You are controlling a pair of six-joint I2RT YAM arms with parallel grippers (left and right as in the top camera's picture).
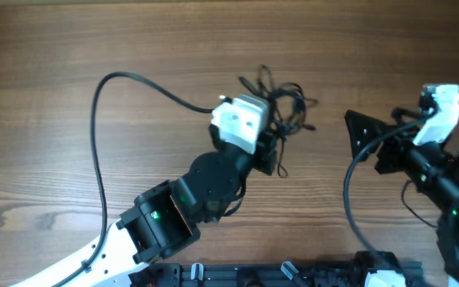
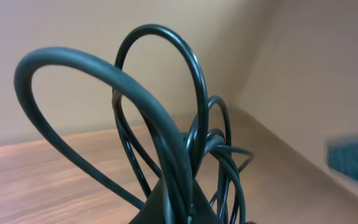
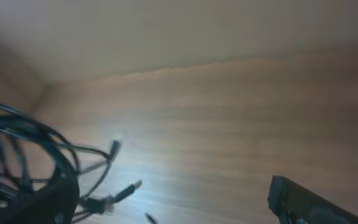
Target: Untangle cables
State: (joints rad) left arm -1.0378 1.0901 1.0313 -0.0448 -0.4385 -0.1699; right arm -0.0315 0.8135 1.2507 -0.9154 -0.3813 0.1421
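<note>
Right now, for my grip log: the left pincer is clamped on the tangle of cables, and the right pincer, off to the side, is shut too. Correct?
Not quite. The right pincer, off to the side, is open, as the overhead view shows; the left pincer is indeed clamped on the tangle of cables.

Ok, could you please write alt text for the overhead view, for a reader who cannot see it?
The left arm's tool is shut on a tangled bundle of thin black cables near the middle of a wooden table. The right arm's tool stands open to the right, apart from the bundle.
</note>
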